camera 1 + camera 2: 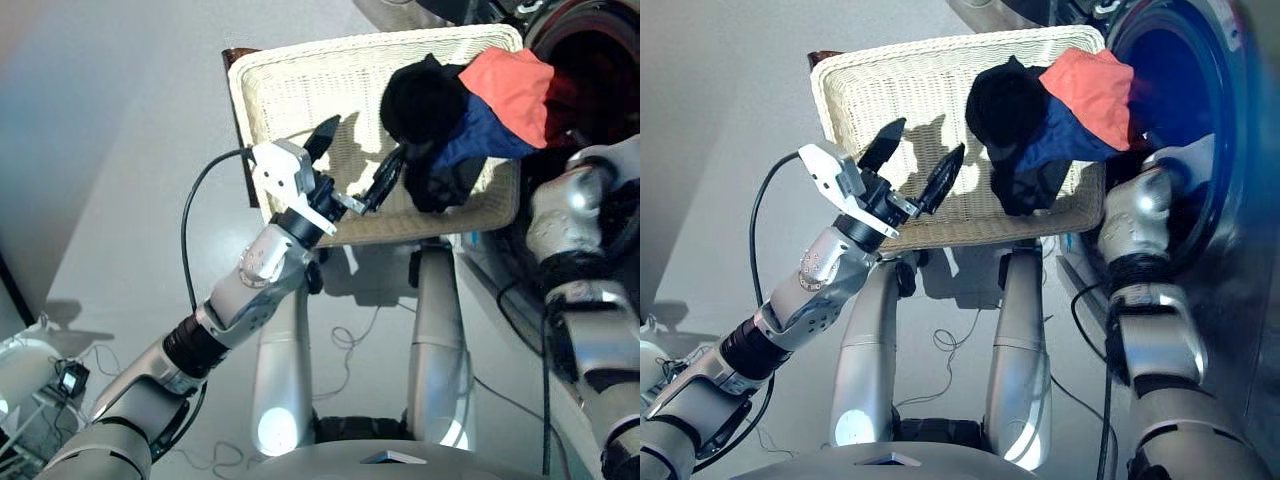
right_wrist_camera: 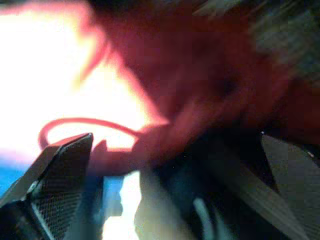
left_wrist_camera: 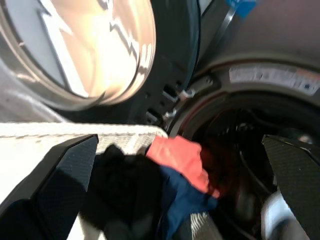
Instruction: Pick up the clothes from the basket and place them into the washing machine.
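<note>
The basket (image 1: 890,90) stands just beside the open washing machine (image 1: 1200,120). The three clothes lie piled at the basket's end next to the drum: the black garment (image 1: 1005,105), the coral garment (image 1: 1092,85) draped over the rim toward the drum hole, and the navy garment (image 1: 1065,140) under it. The left gripper (image 1: 910,160) hovers over the bare wicker with its jaws spread wide, holding nothing. The right gripper (image 2: 175,150) reaches into the drum; its jaws also stand wide apart, close to reddish cloth, without holding it.
</note>
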Robot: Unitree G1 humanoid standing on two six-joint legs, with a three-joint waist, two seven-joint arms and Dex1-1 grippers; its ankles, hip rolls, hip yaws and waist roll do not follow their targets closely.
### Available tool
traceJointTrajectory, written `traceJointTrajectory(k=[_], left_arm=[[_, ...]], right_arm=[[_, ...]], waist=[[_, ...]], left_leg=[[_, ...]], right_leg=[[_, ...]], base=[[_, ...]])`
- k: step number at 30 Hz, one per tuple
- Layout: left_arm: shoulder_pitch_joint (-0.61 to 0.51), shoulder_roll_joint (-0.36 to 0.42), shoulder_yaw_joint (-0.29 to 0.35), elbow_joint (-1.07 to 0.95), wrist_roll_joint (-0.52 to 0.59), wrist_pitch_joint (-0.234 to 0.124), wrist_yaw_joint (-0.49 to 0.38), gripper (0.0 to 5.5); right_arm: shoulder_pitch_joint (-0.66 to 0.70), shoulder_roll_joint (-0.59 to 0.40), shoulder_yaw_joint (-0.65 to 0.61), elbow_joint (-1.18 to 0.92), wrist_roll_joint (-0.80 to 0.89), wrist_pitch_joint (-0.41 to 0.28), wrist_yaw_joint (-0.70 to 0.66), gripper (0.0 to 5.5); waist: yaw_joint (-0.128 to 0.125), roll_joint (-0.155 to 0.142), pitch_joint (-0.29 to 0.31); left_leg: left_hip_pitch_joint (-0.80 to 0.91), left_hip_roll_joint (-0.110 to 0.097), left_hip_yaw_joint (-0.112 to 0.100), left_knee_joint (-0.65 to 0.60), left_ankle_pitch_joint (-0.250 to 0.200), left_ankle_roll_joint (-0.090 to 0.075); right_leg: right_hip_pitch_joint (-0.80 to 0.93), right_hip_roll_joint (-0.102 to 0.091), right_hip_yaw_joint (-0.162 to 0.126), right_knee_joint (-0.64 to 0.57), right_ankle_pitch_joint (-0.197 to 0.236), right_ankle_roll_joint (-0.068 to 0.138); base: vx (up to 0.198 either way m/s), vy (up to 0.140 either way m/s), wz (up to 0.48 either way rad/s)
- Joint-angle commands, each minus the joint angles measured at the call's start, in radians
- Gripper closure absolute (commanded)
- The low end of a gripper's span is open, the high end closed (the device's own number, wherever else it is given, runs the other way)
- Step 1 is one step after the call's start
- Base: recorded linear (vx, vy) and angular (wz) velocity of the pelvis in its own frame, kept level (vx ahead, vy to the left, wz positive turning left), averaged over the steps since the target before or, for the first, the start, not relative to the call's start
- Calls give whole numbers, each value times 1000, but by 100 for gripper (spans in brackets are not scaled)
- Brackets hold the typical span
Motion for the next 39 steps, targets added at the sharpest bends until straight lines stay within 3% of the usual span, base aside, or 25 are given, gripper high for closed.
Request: traceJointTrajectory(k=[1, 5, 12, 24, 34, 39], left_arm=[[33, 10, 57, -94, 37, -48, -10, 0], [65, 18, 77, -107, 46, -46, -16, 0], [93, 8, 99, -119, 66, -40, -34, 0], [68, -68, 87, -141, 35, -21, -30, 0], [42, -75, 47, -134, 16, -15, -32, 0], [14, -70, 19, -130, 18, -14, -39, 0]], right_arm=[[43, -24, 51, -178, -45, -2, 126, 0], [65, -67, 143, -284, -88, 38, 234, 0], [-88, -226, 219, -378, -447, 118, 266, 0], [-414, -125, 203, 35, -660, 234, 101, 0], [-621, -90, 248, 521, -613, 273, 91, 0], [-700, -87, 305, 756, -581, 280, 150, 0]], waist=[[-1, -43, -16], [-2, -56, -16], [8, -70, -16], [40, -49, -16], [64, -29, -16], [77, -12, -16]], left_leg=[[-3, 5, 11, 51, -33, -2], [-7, 7, 10, 46, -28, -4], [-12, 9, -1, 52, -28, -5], [-30, 3, -2, 55, -31, 1], [-52, -1, -7, 62, -31, -3], [-70, -4, -9, 63, -28, -9]], right_leg=[[51, 38, -50, -90, 55, -26], [49, 36, -56, -97, 61, -25], [49, 35, -61, -90, 60, -26], [30, 33, -63, -86, 60, -31], [12, 31, -69, -81, 57, -33], [-3, 26, -73, -82, 57, -30]], base=[[0, 0, 0], [0, 0, 0], [0, 0, 0], [0, 0, 0], [0, 0, 0], [0, 0, 0]])
